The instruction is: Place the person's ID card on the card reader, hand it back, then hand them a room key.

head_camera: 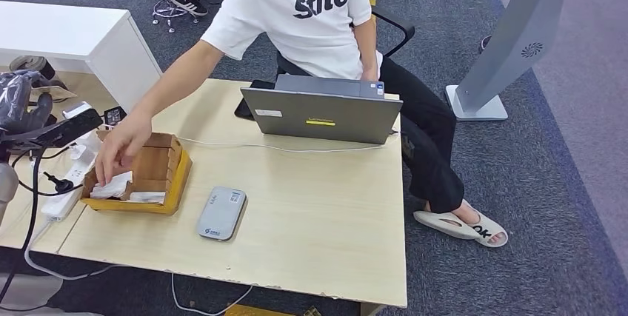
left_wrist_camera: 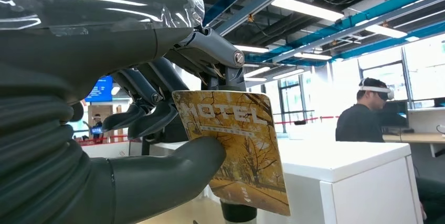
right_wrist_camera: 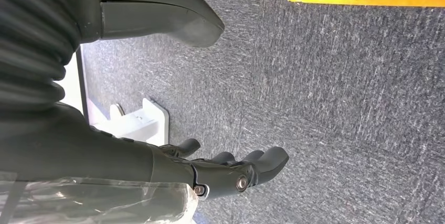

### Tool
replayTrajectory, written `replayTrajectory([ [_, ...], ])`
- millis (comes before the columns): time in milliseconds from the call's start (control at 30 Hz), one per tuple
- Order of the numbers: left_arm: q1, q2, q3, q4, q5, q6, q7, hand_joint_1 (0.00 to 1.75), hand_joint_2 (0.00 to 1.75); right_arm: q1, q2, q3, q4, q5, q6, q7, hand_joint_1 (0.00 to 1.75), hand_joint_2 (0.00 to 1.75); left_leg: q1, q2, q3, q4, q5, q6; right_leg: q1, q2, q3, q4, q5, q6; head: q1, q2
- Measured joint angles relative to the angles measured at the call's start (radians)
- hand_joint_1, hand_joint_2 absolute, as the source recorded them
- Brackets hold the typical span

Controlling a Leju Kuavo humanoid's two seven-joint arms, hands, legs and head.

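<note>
My left hand (left_wrist_camera: 152, 103) pinches a yellow hotel room key card (left_wrist_camera: 236, 145) between thumb and fingers. In the head view that hand (head_camera: 26, 105) is raised at the table's left edge, with the key card (head_camera: 72, 127) seen edge-on, pointing toward the person. The grey card reader (head_camera: 221, 213) lies on the table with nothing on it. A seated person in a white T-shirt reaches a hand (head_camera: 118, 149) into the cardboard box (head_camera: 178, 175), which holds white cards. My right hand (right_wrist_camera: 199, 166) hangs over the carpet with its fingers apart and nothing in it.
A grey laptop (head_camera: 322, 112) stands at the table's far side with a white cable trailing from it. A power strip (head_camera: 63, 197) and black cords lie by the box. A white cabinet (head_camera: 67, 35) stands back left and a kiosk stand (head_camera: 511, 42) back right.
</note>
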Motion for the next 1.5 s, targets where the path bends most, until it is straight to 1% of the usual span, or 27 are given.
replayTrajectory([
  [200,-0.03,0.006,-0.035,0.013,-0.037,-0.007,0.023,1.75,1.75,-0.002,0.0,0.0,0.003,0.014,0.0,0.0,0.0,1.75,0.0,0.0,0.0,0.0,0.0,0.0,0.0,0.0,0.0,0.0,0.0,0.0,0.0,0.0],
  [467,-0.037,0.005,-0.1,0.084,-0.117,0.033,0.043,1.75,1.75,-0.004,0.0,0.0,0.004,0.021,-0.01,0.0,0.0,1.75,0.0,0.001,0.0,0.0,0.0,0.0,0.0,0.001,0.0,0.0,0.0,0.0,0.0,0.0],
  [500,-0.037,0.005,-0.104,0.092,-0.119,0.036,0.043,1.47,1.75,-0.004,0.0,0.0,0.004,0.024,-0.011,0.0,0.0,1.75,0.0,0.001,0.0,0.0,0.0,0.0,0.0,0.002,0.0,0.0,0.0,0.0,0.0,0.0],
  [600,-0.037,0.0,-0.115,0.108,-0.124,0.046,0.047,0.17,1.75,-0.004,0.0,0.0,0.005,0.029,-0.012,0.001,0.0,1.75,0.0,0.002,0.0,0.0,0.0,0.0,0.0,0.003,-0.001,0.0,0.0,0.0,0.0,0.0],
  [633,-0.037,-0.004,-0.118,0.113,-0.126,0.054,0.05,0.0,1.75,-0.004,0.0,0.0,0.006,0.029,-0.012,0.001,0.0,1.75,0.0,0.002,0.0,0.0,0.0,0.0,0.0,0.003,-0.001,0.0,0.0,0.0,0.0,0.0],
  [867,-0.034,-0.048,-0.121,0.142,-0.119,0.114,0.061,0.0,1.75,-0.006,0.0,0.0,0.009,0.029,-0.009,0.003,0.0,1.75,0.0,0.002,-0.001,0.0,0.0,0.0,0.0,0.002,-0.001,0.0,0.0,0.0,0.0,0.0],
  [1100,-0.034,-0.074,-0.121,0.151,-0.114,0.119,0.061,0.0,1.75,-0.006,0.0,0.0,0.01,0.029,-0.009,0.003,0.0,1.75,0.0,0.002,-0.001,0.0,0.0,0.0,0.0,0.002,-0.001,0.0,0.0,0.0,0.0,0.0],
  [1233,-0.025,-0.086,-0.12,0.149,-0.085,0.131,0.045,0.0,1.75,-0.006,0.0,0.0,0.011,0.03,-0.01,0.003,0.0,1.75,0.0,0.002,-0.001,0.0,0.0,0.0,0.0,0.002,-0.001,0.0,0.0,0.0,0.0,0.0],
  [1367,0.016,-0.104,-0.116,0.102,-0.029,0.133,0.017,0.0,1.75,-0.006,0.0,0.0,0.011,0.029,-0.01,0.003,0.0,1.75,0.0,0.002,-0.001,0.0,0.0,0.0,0.0,0.002,-0.001,0.0,0.0,0.0,0.0,0.0],
  [1500,0.089,-0.117,-0.11,-0.005,0.007,0.122,0.006,0.0,1.75,-0.005,0.0,-0.004,0.011,0.025,-0.01,0.003,0.0,1.75,0.0,0.002,-0.001,0.0,0.0,0.0,0.0,0.002,-0.001,0.0,0.0,0.0,0.0,0.0],
])
